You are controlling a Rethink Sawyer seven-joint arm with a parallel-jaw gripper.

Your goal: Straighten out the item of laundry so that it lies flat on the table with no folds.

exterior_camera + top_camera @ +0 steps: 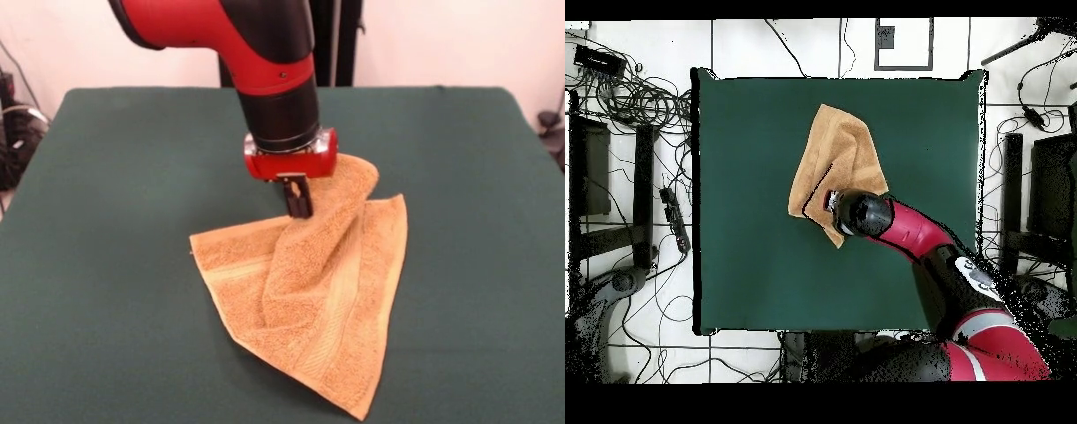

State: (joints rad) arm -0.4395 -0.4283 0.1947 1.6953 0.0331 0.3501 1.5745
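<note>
The orange-tan towel [309, 291] lies crumpled and folded over itself on the dark green table [106, 230], right of centre in the front view. One part is pulled up into a peak, and folds drape down from it. My gripper [298, 208] points straight down at that peak and is shut on the towel's raised fold. A woven band shows along the towel's lower right edge. In the overhead view the towel [833, 155] lies on the table [745, 200] near the far edge. My arm's wrist [860, 213] covers part of the towel's near right side and hides the gripper.
Cables and equipment lie on the floor on both sides of the table [635, 100]. My arm [915, 235] reaches over the table's right part from the base in the overhead view.
</note>
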